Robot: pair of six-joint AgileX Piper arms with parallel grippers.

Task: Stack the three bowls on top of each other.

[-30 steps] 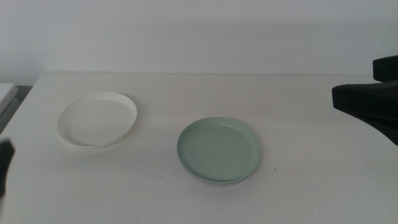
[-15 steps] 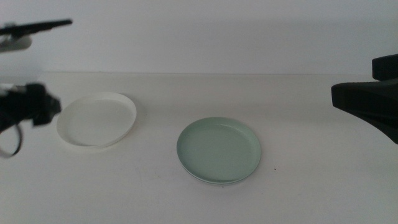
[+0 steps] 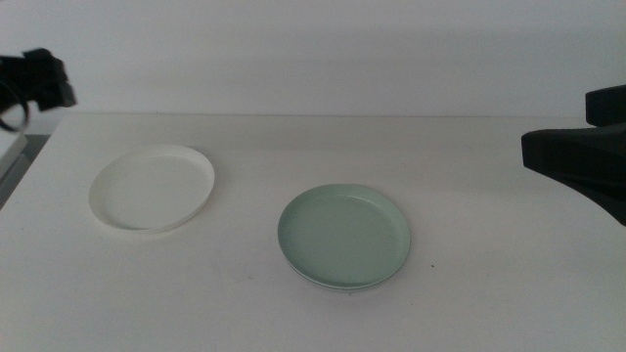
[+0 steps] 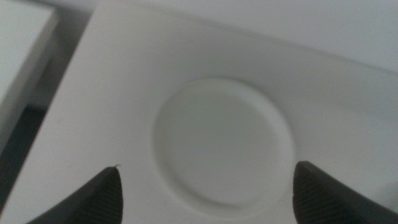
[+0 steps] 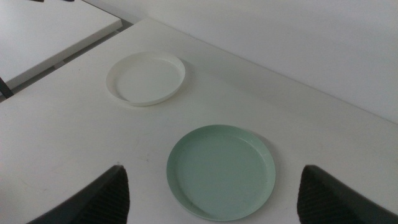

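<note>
The white bowl (image 3: 153, 188) lies alone on the table's left part. The pale green bowl (image 3: 344, 235) sits near the middle. My left gripper (image 4: 206, 167) hangs open high above the white bowl (image 4: 222, 146), its jaws wide apart. Only a dark part of the left arm (image 3: 37, 82) shows in the middle view, at the far left. My right gripper (image 5: 212, 168) is open, held high at the table's right side, above and short of the green bowl (image 5: 221, 171).
The right arm's dark body (image 3: 577, 156) juts in from the right edge. The table's left edge (image 3: 22, 161) drops off just beyond the white bowl, with a lower pale surface (image 4: 22, 46) beside it. A pale wall stands behind the table.
The left arm has risen from the picture's lower left corner to the upper left, behind the white bowl. The right arm and the bowls have not moved.
</note>
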